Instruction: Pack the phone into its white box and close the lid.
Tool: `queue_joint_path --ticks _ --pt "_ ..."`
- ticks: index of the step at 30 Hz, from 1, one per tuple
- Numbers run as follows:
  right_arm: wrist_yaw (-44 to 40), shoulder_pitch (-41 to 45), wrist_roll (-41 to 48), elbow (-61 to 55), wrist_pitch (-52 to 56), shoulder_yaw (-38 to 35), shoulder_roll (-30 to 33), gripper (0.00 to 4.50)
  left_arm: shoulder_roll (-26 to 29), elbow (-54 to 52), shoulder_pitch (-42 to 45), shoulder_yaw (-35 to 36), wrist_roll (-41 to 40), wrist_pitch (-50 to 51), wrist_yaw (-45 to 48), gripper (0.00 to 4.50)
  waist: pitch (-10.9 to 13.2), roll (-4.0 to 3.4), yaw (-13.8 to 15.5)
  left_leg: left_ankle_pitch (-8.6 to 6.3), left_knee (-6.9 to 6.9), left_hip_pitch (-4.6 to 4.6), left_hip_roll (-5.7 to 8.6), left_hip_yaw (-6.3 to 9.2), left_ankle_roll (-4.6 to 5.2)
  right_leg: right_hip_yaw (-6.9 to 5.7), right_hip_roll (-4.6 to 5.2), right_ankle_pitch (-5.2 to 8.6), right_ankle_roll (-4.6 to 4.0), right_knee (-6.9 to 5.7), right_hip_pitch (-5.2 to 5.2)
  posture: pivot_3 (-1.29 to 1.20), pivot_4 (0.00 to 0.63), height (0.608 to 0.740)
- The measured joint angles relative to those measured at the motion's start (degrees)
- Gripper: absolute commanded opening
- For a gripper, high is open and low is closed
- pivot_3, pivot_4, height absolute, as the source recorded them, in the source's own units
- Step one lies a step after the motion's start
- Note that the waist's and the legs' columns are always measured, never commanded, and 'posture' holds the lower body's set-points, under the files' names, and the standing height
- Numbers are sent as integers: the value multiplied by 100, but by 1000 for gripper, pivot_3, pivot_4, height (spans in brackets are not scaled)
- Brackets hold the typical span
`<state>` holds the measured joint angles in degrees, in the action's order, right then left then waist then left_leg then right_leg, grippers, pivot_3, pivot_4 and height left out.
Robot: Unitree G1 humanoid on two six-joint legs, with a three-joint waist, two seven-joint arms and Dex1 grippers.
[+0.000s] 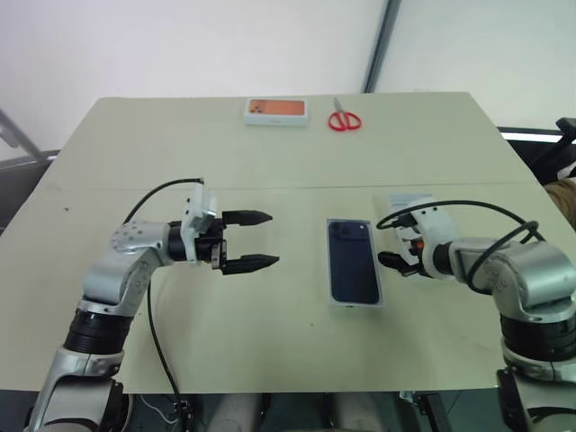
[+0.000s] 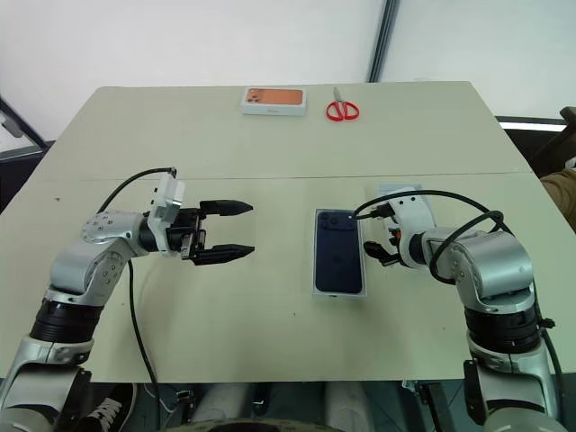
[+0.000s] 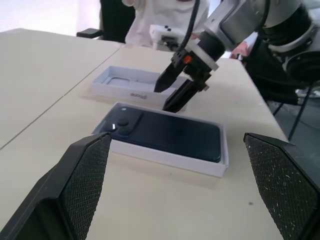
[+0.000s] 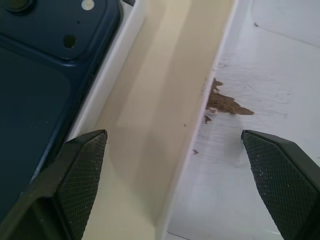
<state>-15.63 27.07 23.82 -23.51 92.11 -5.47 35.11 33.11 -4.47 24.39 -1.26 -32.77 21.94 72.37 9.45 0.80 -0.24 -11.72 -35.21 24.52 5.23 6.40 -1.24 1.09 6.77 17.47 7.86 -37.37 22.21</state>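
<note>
The dark blue phone (image 1: 353, 261) lies camera side up inside the white box (image 1: 356, 306) at the table's middle right. The lid (image 3: 125, 82) lies open side up on the table just right of the box, largely hidden in the eye views by my right hand. My right gripper (image 1: 393, 247) hovers open over the gap between box and lid; the right wrist view looks down on the phone (image 4: 40, 65), a strip of table and the lid's scuffed inside (image 4: 260, 125). My left gripper (image 1: 247, 241) stands open and empty left of the box, pointing at it.
An orange-topped white box (image 1: 276, 111) and red scissors (image 1: 343, 120) lie by the far edge of the beige table (image 1: 162, 153). A black cable loops from each wrist. Bare tabletop stretches between my left gripper and the phone.
</note>
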Motion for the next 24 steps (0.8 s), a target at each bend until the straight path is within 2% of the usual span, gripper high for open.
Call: queue_joint_path --ticks 1,2,7,9,18,24 --pt "92 0 30 0 0 -11 -13 3987 3 10 0 2 -26 0 27 4500 0 0 -14 0 0 0 0 0 0 0 0 0 0 0 -1 0 150 740" --pt "168 0 75 3 0 -20 -17 3699 6 25 0 2 -30 -1 41 4500 0 0 -25 0 0 0 1 0 0 -1 0 0 0 0 -1 0 150 740" --pt "549 -54 282 11 -2 -119 -38 974 5 42 -5 0 -40 13 59 4500 0 0 -52 0 3 0 -1 0 1 0 -2 0 0 -2 2 0 150 740" --pt "694 -108 331 2 -9 -188 -98 40 3 37 -8 0 -44 26 57 4500 -2 2 -52 0 1 -2 -1 1 1 0 -3 0 0 -1 -2 0 150 740" --pt "1214 -81 489 35 1 -354 -386 40 -56 -36 -119 -4 -77 142 -51 4500 -7 8 -54 0 -2 -9 -2 1 1 -1 -4 0 0 -2 -11 0 150 740" --pt "1214 645 442 365 -95 -862 -834 40 -189 -14 -49 -4 -119 410 -462 4500 2 -7 -69 1 4 -1 -1 -5 1 7 -6 0 1 -14 10 0 150 740"
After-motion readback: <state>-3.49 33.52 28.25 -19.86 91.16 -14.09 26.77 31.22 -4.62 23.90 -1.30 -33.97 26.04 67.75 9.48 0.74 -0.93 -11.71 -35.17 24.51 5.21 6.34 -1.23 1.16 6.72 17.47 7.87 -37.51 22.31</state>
